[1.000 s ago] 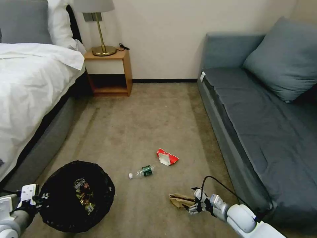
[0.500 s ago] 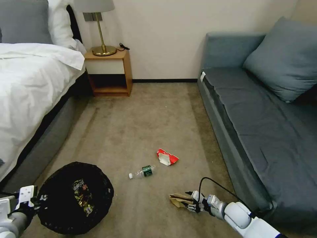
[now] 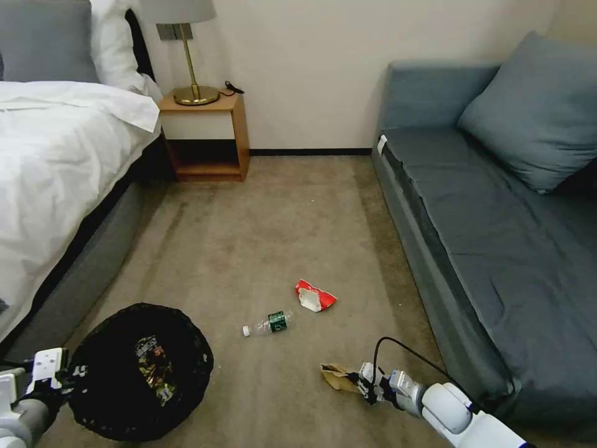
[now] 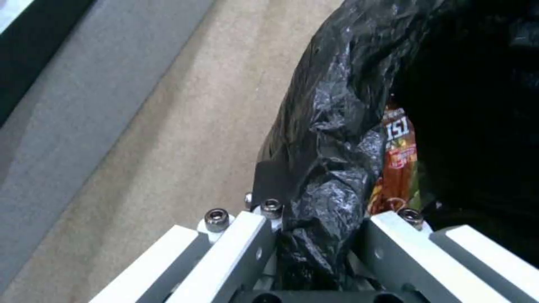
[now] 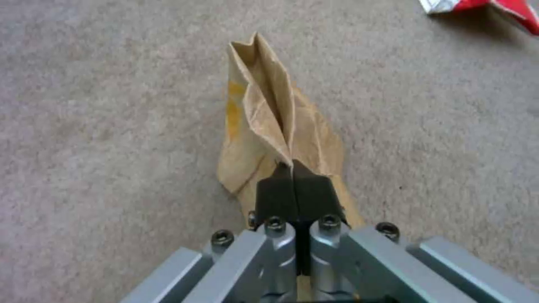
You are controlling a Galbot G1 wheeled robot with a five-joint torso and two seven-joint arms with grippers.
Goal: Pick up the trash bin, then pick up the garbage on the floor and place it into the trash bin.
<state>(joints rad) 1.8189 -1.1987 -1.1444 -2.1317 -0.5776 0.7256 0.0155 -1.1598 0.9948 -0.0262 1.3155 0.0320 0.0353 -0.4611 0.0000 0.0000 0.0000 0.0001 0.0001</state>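
The trash bin, lined with a black bag, hangs at lower left. My left gripper is shut on its rim, and the left wrist view shows the crinkly bag pinched between the jaws of the left gripper. A gold-brown snack wrapper lies inside. My right gripper is low on the carpet, shut on the crumpled brown paper bag. The right wrist view shows its black pads closed on the bag's edge. A red-and-white packet and a clear bottle lie on the floor.
A bed with white sheets runs along the left, and a grey sofa along the right. A wooden nightstand with a brass lamp stands at the back wall. Open carpet lies between them.
The right gripper's fingers have closed on the paper bag, and the hand sank slightly toward the floor. The left arm and bin stayed in nearly the same place.
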